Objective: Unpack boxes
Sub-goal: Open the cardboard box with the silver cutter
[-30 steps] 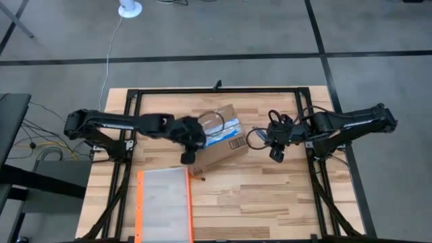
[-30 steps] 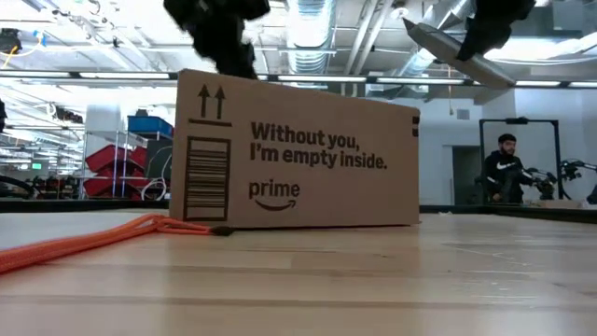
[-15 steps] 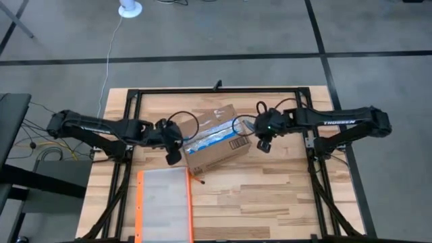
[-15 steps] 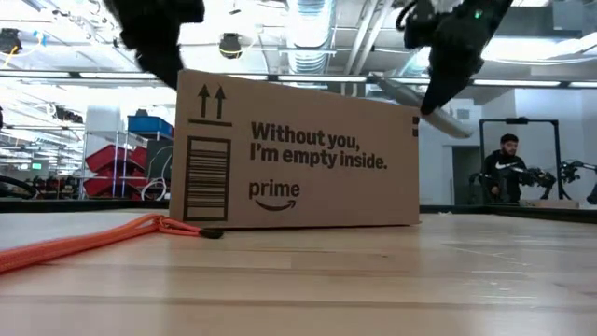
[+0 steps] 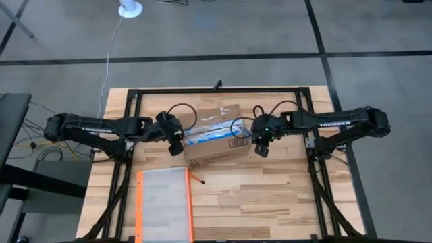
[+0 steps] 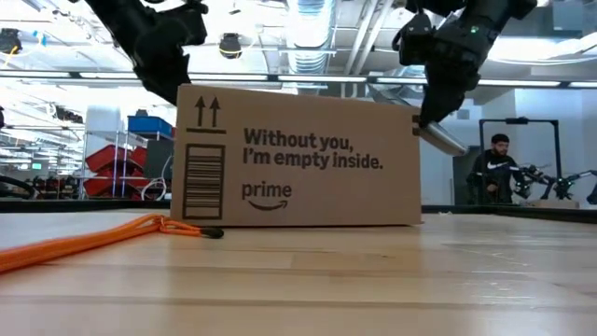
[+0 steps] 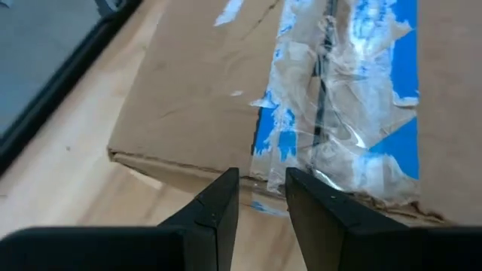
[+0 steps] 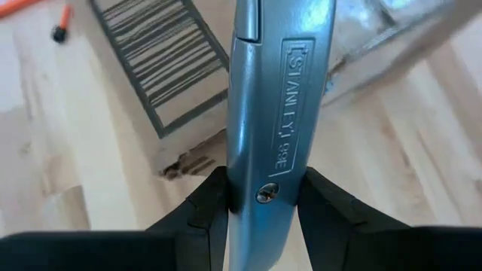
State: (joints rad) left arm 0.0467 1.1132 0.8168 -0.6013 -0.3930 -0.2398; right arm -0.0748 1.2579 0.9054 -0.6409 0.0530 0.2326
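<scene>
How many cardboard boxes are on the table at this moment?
1. The brown box lies in the middle of the table, between the left tool and the right tool, which holds a utility knife. No other box shows.

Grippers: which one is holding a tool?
The right gripper, clamped on a grey Stanley utility knife at the cardboard box's right end. The left gripper holds nothing.

One cardboard box [image 5: 214, 133], one utility knife [image 8: 277, 98], one orange-edged clear pouch [image 5: 164, 204], two end effectors, on one table [image 5: 270, 196].
</scene>
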